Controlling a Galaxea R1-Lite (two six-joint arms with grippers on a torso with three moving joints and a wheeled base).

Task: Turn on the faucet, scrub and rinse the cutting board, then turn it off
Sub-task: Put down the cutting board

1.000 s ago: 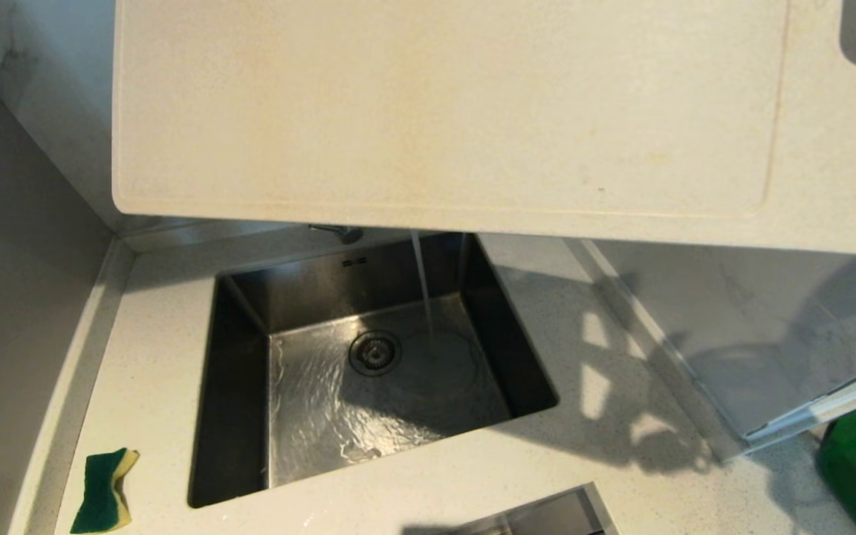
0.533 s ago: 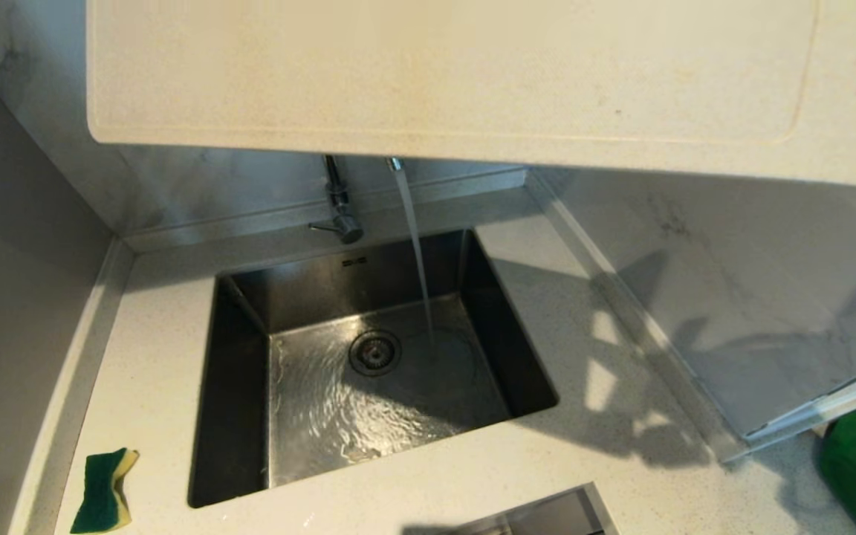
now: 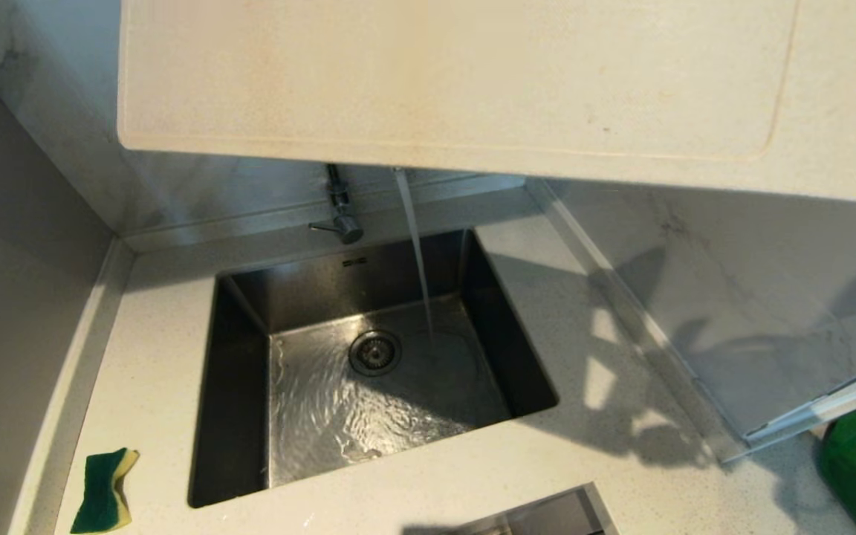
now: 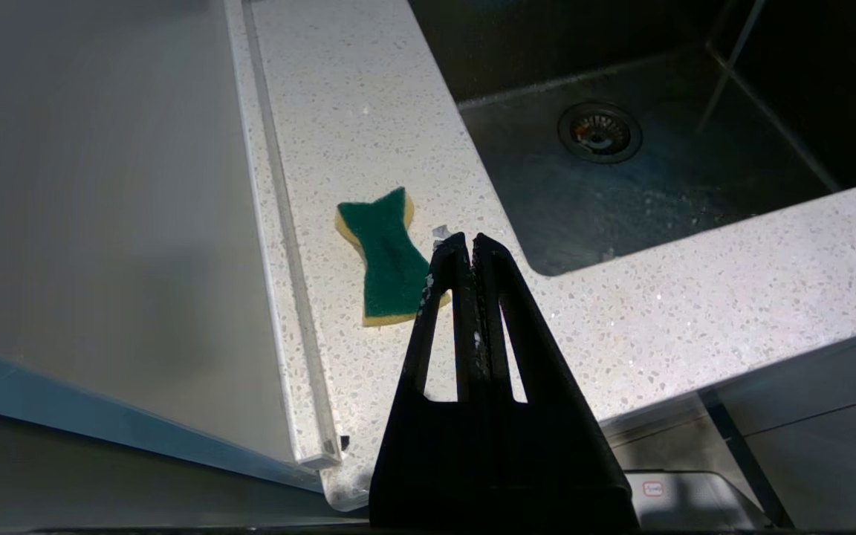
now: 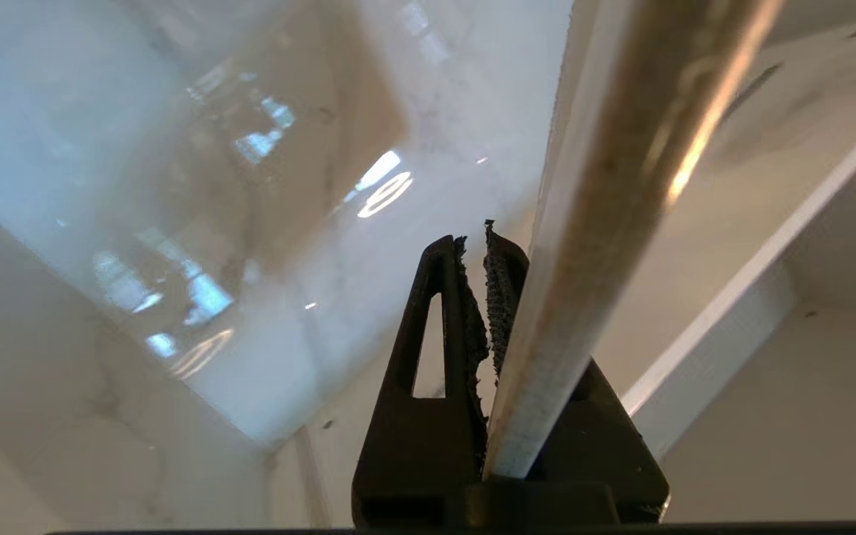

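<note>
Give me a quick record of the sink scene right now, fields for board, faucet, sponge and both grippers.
board: cutting board held up above the sink, clear of the stream
faucet: faucet running, water falling into the basin
sponge: green-and-yellow sponge lying on the countertop, left of the sink
left gripper: left gripper shut, empty, near the sponge
right gripper: right gripper clamped on the board's edge

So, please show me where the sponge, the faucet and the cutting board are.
sponge (image 4: 387,260), left wrist view, green top face.
faucet (image 3: 344,223), head view, base by the lever.
cutting board (image 3: 435,82), head view, flat face.
</note>
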